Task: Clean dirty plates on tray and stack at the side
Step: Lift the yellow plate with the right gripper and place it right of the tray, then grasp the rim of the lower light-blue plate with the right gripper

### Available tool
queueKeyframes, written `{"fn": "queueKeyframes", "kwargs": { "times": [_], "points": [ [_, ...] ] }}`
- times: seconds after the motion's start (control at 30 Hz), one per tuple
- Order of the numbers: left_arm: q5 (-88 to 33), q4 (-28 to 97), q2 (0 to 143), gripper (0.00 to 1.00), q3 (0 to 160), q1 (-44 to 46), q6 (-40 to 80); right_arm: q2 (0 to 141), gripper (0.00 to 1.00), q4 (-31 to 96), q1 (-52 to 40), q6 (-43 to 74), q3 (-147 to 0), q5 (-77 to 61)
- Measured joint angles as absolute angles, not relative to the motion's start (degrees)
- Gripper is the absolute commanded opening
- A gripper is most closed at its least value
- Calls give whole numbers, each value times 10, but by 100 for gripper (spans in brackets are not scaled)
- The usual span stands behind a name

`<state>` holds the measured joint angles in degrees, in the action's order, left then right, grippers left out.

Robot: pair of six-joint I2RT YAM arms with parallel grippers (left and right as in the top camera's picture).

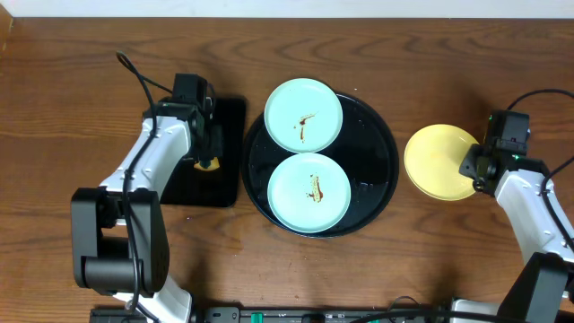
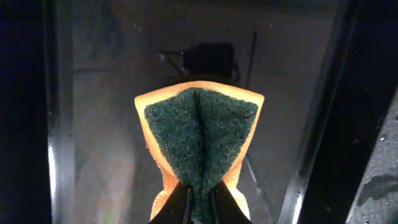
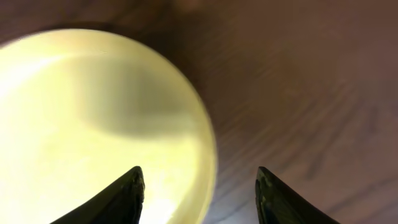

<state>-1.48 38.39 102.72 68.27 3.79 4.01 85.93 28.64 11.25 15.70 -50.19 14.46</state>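
Two pale mint-blue plates (image 1: 303, 114) (image 1: 309, 192) with brown smears lie on the round black tray (image 1: 381, 166). A pale yellow plate (image 1: 435, 161) lies on the table to the right of the tray; it also fills the left of the right wrist view (image 3: 93, 124). My left gripper (image 2: 200, 208) is shut on a sponge (image 2: 199, 137) with an orange body and a dark green scouring face, pinched into a fold over the small rectangular black tray (image 1: 229, 135). My right gripper (image 3: 199, 180) is open and empty, straddling the yellow plate's right rim just above it.
The table is dark wood (image 1: 72, 108). The rectangular tray's raised rims (image 2: 59, 124) show on both sides of the sponge in the left wrist view. Cables trail from both arms.
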Motion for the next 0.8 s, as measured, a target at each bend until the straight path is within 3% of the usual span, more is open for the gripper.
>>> {"fn": "queueKeyframes", "kwargs": {
  "times": [0.37,0.8],
  "points": [
    [-35,316,1027,8,625,38,40,822,56,231,47,62,-502,-171],
    [-47,307,1008,7,606,38,40,834,48,252,-155,50,-502,-213]
  ]
}}
